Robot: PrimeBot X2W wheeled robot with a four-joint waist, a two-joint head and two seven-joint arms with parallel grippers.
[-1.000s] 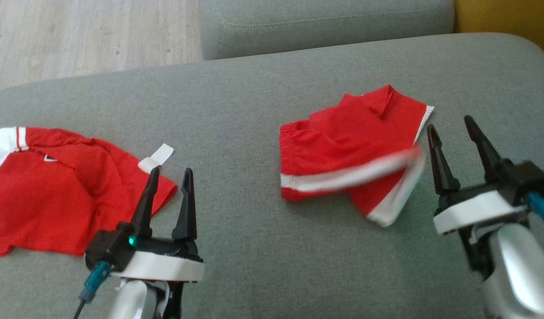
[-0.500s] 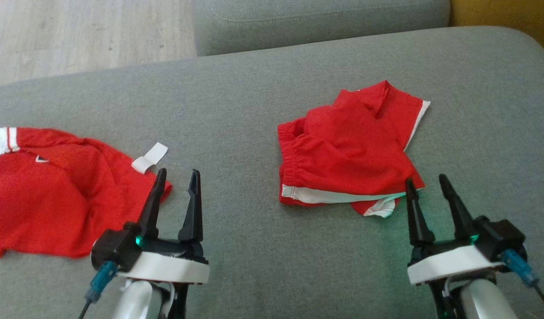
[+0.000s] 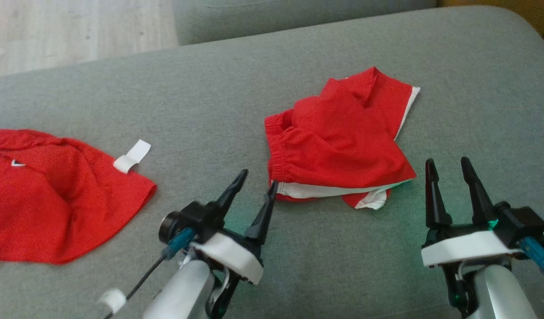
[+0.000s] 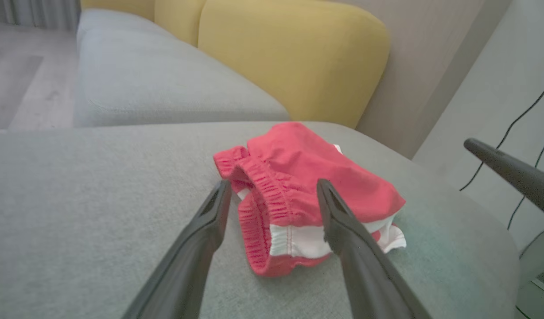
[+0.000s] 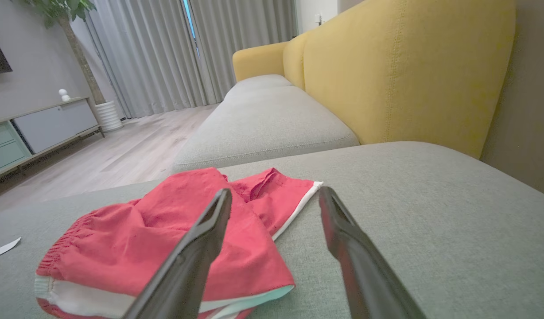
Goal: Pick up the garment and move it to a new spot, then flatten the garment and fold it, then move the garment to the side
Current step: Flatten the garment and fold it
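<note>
Nothing readable is spotted here: a small white mark [image 3: 18, 163] on the red jersey [image 3: 55, 199] is too tiny to be made out, and the white tag [image 3: 131, 156] by its edge looks blank.

The red shorts [image 3: 338, 137] are found lying crumpled mid-right on the grey sofa cushion [image 3: 210, 88]. Their elastic waistband is turned toward the jersey's side and their white-trimmed hem toward the robot.

The left claw [image 3: 259, 178] is held spread, angled at the waistband's near corner, just short of it. In the left wrist view that corner is framed between its 2 fingers. The right claw [image 3: 446, 161] is spread as well, parked just beside the shorts' near right corner, apart from the fabric.

Plenty of bare cushion is left between jersey and shorts, in front of the hem, and to the right up to the rounded edge. A yellow backrest [image 4: 298, 57] is seen behind and wood floor [image 3: 55, 35] past the far left.
</note>
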